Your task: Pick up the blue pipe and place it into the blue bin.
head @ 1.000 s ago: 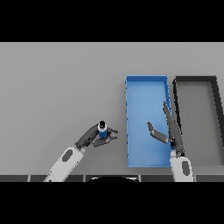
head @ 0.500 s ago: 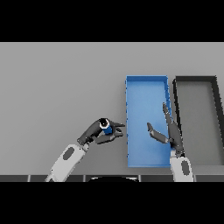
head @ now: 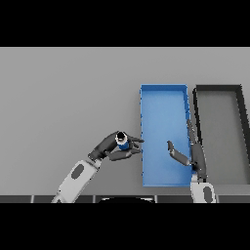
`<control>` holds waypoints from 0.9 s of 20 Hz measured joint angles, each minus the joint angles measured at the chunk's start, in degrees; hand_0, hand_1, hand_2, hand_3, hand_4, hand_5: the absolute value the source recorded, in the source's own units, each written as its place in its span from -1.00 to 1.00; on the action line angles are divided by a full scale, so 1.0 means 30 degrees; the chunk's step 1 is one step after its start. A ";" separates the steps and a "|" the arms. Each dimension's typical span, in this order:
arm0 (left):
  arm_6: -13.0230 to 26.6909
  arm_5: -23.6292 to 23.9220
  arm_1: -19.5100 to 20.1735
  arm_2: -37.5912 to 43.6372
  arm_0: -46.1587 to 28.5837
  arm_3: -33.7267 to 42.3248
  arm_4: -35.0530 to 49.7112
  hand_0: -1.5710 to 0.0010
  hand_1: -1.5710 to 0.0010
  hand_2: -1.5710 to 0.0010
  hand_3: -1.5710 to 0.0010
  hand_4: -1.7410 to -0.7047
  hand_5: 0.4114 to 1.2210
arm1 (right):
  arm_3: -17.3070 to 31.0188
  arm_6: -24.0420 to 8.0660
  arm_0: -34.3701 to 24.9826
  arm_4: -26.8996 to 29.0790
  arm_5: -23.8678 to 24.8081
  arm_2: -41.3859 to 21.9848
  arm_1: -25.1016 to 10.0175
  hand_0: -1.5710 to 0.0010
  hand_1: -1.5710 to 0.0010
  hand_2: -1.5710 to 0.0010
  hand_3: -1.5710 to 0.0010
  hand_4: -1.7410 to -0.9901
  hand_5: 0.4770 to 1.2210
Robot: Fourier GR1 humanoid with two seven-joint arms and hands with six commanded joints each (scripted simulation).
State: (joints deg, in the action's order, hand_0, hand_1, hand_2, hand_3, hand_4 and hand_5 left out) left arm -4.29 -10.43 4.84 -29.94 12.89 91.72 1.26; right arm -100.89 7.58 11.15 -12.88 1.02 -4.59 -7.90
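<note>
The blue pipe [head: 122, 143] is a short blue tube with a pale ring end facing up. My left hand [head: 109, 148] is shut on it and holds it just left of the blue bin [head: 163, 93], with its fingertips close to the bin. The blue bin is a long rectangular tray right of the table's middle. My right hand [head: 193, 153] is open over the blue bin, fingers straight and thumb spread toward the left.
A dark grey bin [head: 218, 91] stands right beside the blue bin on its right. The grey table [head: 63, 97] stretches wide to the left and back.
My left hand has carried the blue pipe to the right, closer to the blue bin. My right hand has hardly moved.
</note>
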 measured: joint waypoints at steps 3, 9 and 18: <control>0.0051 -0.0239 -0.0038 0.0199 -0.0071 -0.0121 -0.0243 -1.00 -1.00 -1.00 -1.00 -0.47 1.00 | -0.1984 -0.0084 0.2543 -0.1712 0.1802 -0.0666 0.1191 1.00 1.00 1.00 1.00 0.46 -0.56; 0.0283 -0.0815 -0.0749 0.0355 -0.0044 -0.0143 -0.0423 -1.00 -1.00 -1.00 -1.00 -0.47 1.00 | -0.4801 0.0187 0.3171 0.1693 -0.0609 -0.1182 0.1307 1.00 0.97 0.86 1.00 0.42 -0.64; 0.0793 -0.1356 -0.1130 0.0787 -0.0105 0.0027 -0.1120 -1.00 -1.00 -1.00 -1.00 -0.47 1.00 | -0.6509 -0.7996 -0.3011 0.6315 -0.5136 -0.2268 -0.2035 1.00 0.99 0.90 1.00 0.22 -0.78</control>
State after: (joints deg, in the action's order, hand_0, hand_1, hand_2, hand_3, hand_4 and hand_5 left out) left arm -1.91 -14.50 1.45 -27.58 12.58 91.80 -2.10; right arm -120.42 -16.41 2.12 6.06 -14.39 -11.39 -14.01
